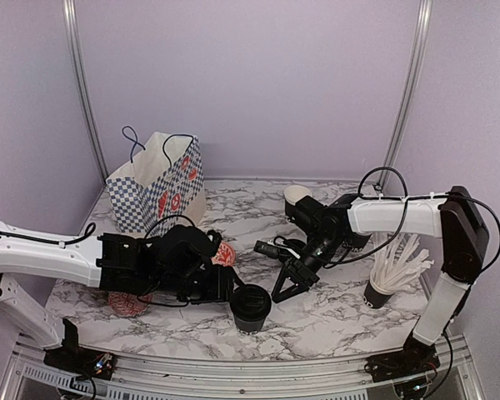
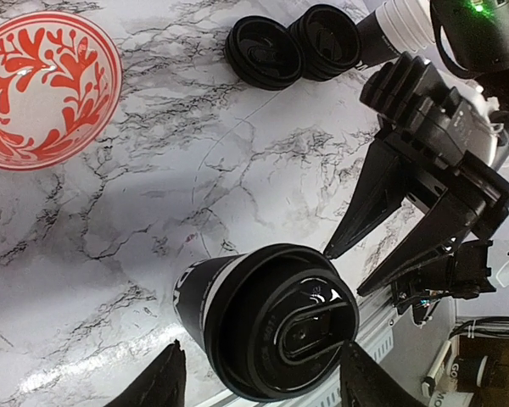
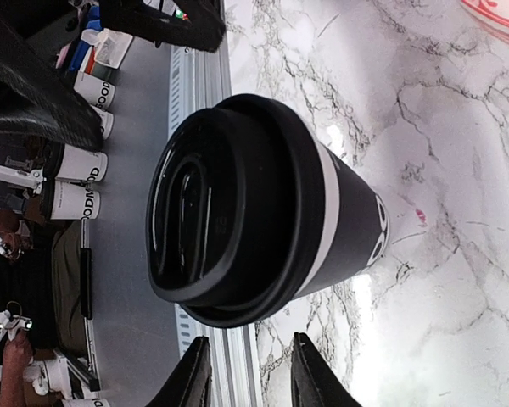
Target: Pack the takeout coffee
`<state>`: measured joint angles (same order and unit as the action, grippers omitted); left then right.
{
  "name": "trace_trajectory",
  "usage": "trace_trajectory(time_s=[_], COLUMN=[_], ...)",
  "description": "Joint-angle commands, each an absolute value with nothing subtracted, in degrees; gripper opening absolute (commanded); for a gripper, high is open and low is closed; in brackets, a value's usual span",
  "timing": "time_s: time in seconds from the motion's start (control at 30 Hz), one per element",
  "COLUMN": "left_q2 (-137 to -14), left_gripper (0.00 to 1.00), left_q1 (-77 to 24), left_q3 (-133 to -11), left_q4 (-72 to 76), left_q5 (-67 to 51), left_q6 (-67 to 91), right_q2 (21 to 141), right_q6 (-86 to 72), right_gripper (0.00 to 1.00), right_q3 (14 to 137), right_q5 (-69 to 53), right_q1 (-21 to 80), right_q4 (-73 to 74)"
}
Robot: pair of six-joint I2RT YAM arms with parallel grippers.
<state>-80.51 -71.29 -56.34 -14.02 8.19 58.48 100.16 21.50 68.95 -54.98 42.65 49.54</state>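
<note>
One takeout coffee [image 1: 251,307] stands upright near the table's front edge, a black cup with a white band and a black lid. In the left wrist view this cup [image 2: 271,331] sits between my left fingers [image 2: 163,383], with a gap on the left side. My left gripper [image 1: 237,293] is open around it. My right gripper [image 1: 285,292] points down at the table just right of the cup, jaws narrowly apart and empty. In the right wrist view the cup [image 3: 263,212] lies beyond the fingertips [image 3: 192,373].
A checked paper bag [image 1: 158,179] stands open at the back left. Two loose black lids [image 2: 263,52] lie mid-table, and an open cup [image 1: 297,197] is behind them. Red patterned bowls [image 2: 47,89] lie under my left arm. A cup of white straws [image 1: 383,283] stands at right.
</note>
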Motion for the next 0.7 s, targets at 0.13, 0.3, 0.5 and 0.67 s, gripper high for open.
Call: trace_trajectory(time_s=[0.13, 0.3, 0.5, 0.67], left_q2=[-86.1, -87.4, -88.4, -87.0], left_gripper=[0.64, 0.63, 0.58, 0.57], left_q1=[-71.1, -71.1, -70.8, -70.8], left_q3=[-59.0, -58.9, -58.8, -58.1], left_q4=[-14.9, -14.4, -13.4, -13.2], left_q5=[4.9, 4.7, 2.8, 2.6], left_q6=[58.0, 57.2, 57.2, 58.6], right_q2=[99.3, 99.5, 99.7, 99.2], right_q6=[23.1, 23.3, 23.3, 24.1], right_gripper=[0.28, 0.28, 0.27, 0.39], right_q3=[69.4, 69.2, 69.2, 69.4], right_q5=[-57.9, -58.3, -58.0, -57.0], right_q1=[43.0, 43.5, 43.6, 43.8], right_q4=[49.5, 49.3, 49.7, 50.5])
